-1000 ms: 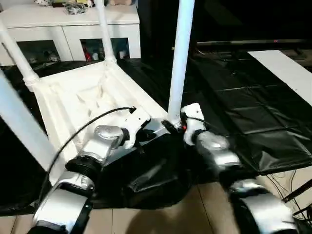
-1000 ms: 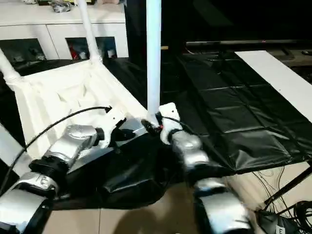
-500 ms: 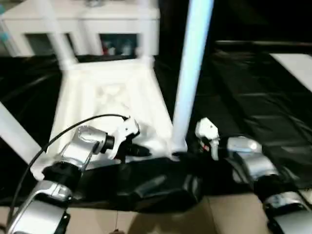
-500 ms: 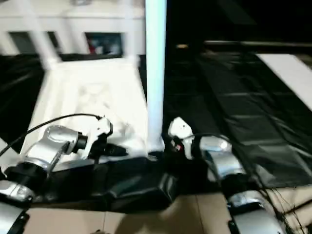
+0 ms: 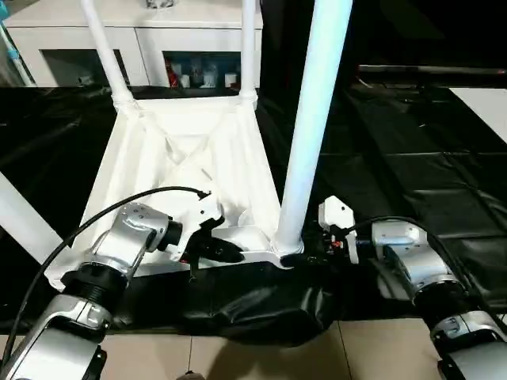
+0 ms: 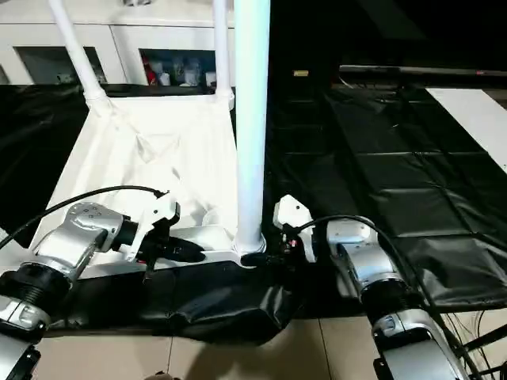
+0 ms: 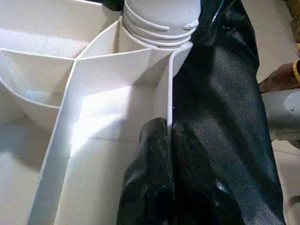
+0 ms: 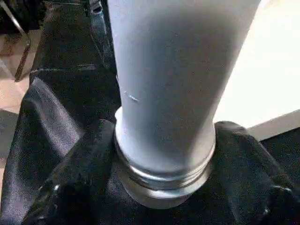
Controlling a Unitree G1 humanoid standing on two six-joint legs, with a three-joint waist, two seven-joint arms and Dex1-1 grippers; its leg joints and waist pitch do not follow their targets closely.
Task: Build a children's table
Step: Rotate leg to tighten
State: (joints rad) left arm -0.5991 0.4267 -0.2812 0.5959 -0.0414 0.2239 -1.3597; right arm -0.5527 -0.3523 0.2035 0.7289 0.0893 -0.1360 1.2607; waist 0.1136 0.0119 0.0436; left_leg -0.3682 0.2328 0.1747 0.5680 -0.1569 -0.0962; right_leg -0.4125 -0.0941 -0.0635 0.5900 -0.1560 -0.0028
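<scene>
The children's table (image 5: 182, 150) lies upside down on a black sheet, its X-ribbed underside up and its white legs pointing up. My left gripper (image 5: 230, 253) is shut on the thin near rim (image 7: 169, 93) of the tabletop, a short way from the near right corner socket. My right gripper (image 5: 297, 257) reaches in from the right to the foot of the near right leg (image 5: 313, 119). In the right wrist view its black fingers (image 8: 70, 187) stand open on both sides of the leg's collar (image 8: 164, 173), where it sits in the socket.
Two far legs (image 5: 103, 47) and a near left leg (image 5: 20, 218) also stand up from the table. A white cabinet (image 5: 158, 32) with glass doors is behind. The black sheet (image 5: 396, 158) is bunched at the near edge; bare floor lies in front.
The head view has swung and tilted, so the whole picture shifted. My right gripper's fingers have drawn in a little around the leg's foot. The left gripper stays on the rim.
</scene>
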